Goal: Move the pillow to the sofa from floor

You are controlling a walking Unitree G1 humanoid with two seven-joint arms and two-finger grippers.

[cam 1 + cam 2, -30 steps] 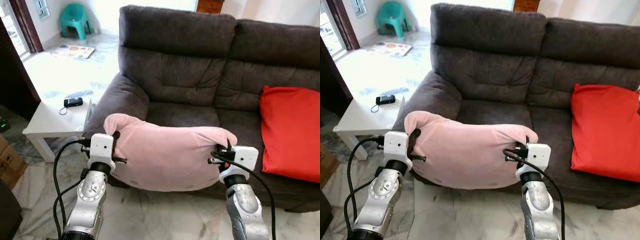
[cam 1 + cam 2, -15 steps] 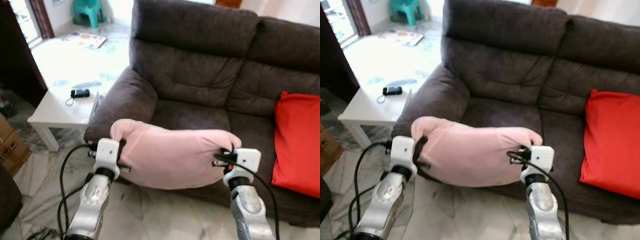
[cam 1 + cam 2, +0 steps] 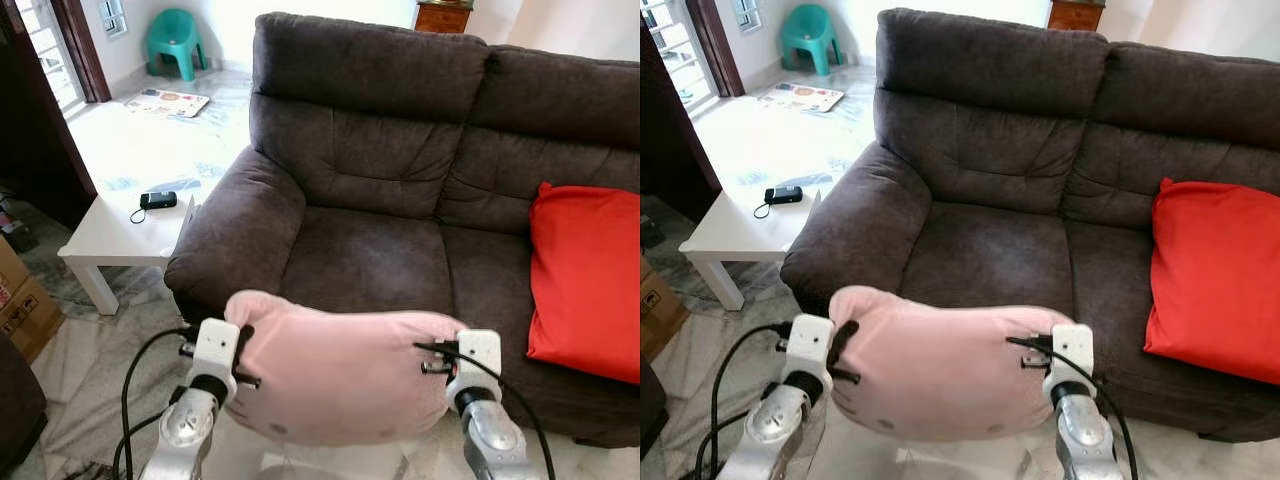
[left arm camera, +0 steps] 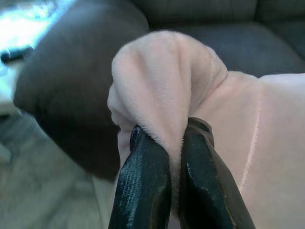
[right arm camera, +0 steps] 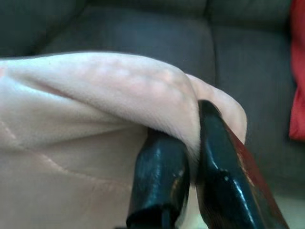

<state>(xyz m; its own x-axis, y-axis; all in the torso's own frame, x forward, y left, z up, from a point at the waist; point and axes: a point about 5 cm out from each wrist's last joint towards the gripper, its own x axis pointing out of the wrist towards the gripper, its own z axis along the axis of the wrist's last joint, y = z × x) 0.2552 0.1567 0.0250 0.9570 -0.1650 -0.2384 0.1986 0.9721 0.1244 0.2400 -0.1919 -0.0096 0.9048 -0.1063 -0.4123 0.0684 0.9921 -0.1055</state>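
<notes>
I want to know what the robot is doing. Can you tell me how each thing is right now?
pink pillow: held up off the floor, in front of the sofa
left gripper: shut on the pillow's corner
right gripper: shut on its other corner
sofa: left seat bare
red cushion: leaning on the sofa back

Daylight blew out the pale marble floor upper left; head views were sharp, wrist views soft, backgrounds defocused.

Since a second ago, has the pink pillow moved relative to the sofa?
Yes. The pink pillow covered the sofa seat's front edge; now it hangs lower and nearer the robot, before the seat, pinched by the left gripper and right gripper.
</notes>
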